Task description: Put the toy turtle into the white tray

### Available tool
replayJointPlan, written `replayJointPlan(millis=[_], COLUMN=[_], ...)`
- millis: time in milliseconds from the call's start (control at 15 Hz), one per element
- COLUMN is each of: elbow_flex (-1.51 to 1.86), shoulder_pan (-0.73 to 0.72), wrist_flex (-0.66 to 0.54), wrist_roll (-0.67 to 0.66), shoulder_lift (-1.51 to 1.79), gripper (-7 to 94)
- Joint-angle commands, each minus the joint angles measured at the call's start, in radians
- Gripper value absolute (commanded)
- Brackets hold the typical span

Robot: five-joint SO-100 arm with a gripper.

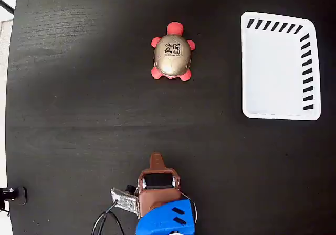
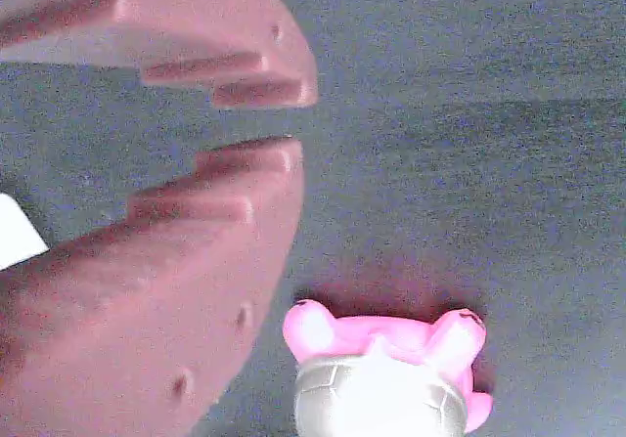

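Observation:
The toy turtle (image 1: 172, 56), with a gold shell, a dark logo and red head and feet, sits on the black table in the upper middle of the fixed view. The white tray (image 1: 273, 72) lies to its right, apart from it and with nothing in it. My gripper (image 1: 156, 159) is low in the middle of that view, well below the turtle and touching nothing. In the wrist view, the brown fingers (image 2: 225, 183) stand almost together with nothing between them. The turtle (image 2: 386, 369) shows at the bottom edge there, beyond the gripper (image 2: 293, 119).
The arm's blue body (image 1: 165, 219) and loose cables (image 1: 105, 222) fill the bottom middle. A black clamp (image 1: 13, 194) sits at the table's left edge. A white patch (image 2: 15, 237) that I cannot make out shows at the wrist view's left edge.

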Motion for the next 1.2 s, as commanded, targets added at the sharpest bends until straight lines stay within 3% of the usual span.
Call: replayJointPlan(millis=[0, 600, 800, 1133], elbow_flex=[-0.020, -0.028, -0.144, -0.541], shoulder_pan=[-0.011, -0.003, 0.008, -0.014], wrist_flex=[0.012, 0.005, -0.164, -0.184], wrist_roll=[0.012, 0.025, 0.103, 0.258], shoulder_lift=[0.006, -0.017, -0.345, -0.861], gripper=[0, 0, 0, 0])
